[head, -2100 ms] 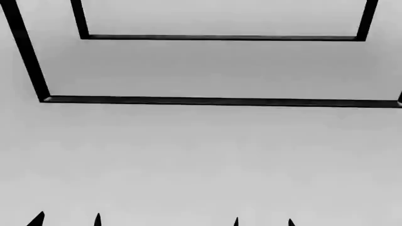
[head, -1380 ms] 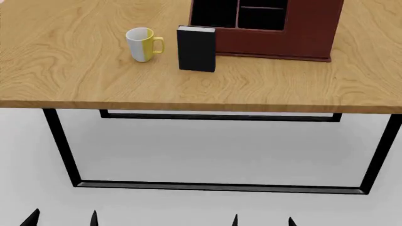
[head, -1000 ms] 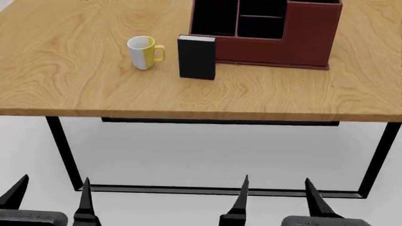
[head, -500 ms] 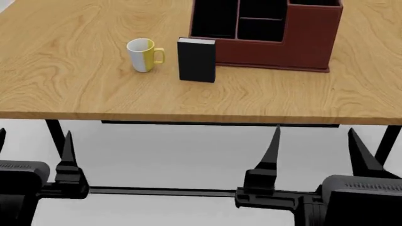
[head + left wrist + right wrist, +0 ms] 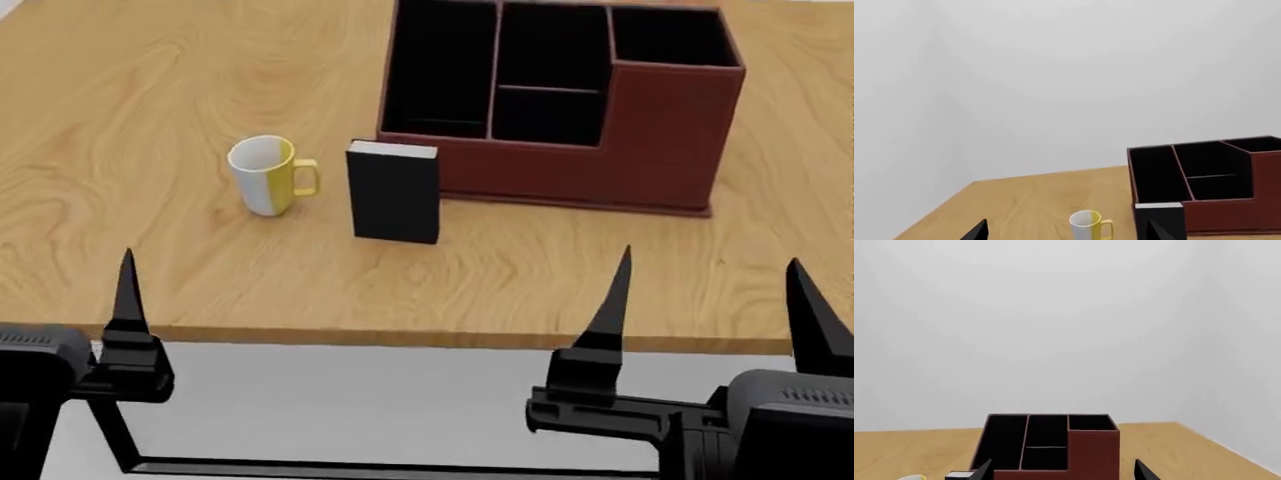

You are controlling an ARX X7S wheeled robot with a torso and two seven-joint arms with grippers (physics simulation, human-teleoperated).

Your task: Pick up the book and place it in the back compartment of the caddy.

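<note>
The book (image 5: 392,192) stands upright on the wooden table (image 5: 160,90), its black cover toward me and its white page edge on top. It also shows in the left wrist view (image 5: 1159,220). The dark red-brown caddy (image 5: 667,130) stands just behind and to the right of it. The caddy's back compartment (image 5: 547,115) is black and empty. My left gripper (image 5: 54,275) and right gripper (image 5: 707,295) are open and empty, in front of the table's near edge. In the left wrist view the open left gripper (image 5: 1069,231) points at the table. The open right gripper (image 5: 1063,470) faces the caddy (image 5: 1094,450).
A white and yellow mug (image 5: 267,175) stands on the table left of the book, close to it; it also shows in the left wrist view (image 5: 1089,223). The table's front edge (image 5: 400,335) runs just beyond my fingertips. Plain grey walls stand behind the table.
The head view has swung up from the floor to the tabletop and closed in on it. Both open grippers have risen into view and moved toward the table's front edge.
</note>
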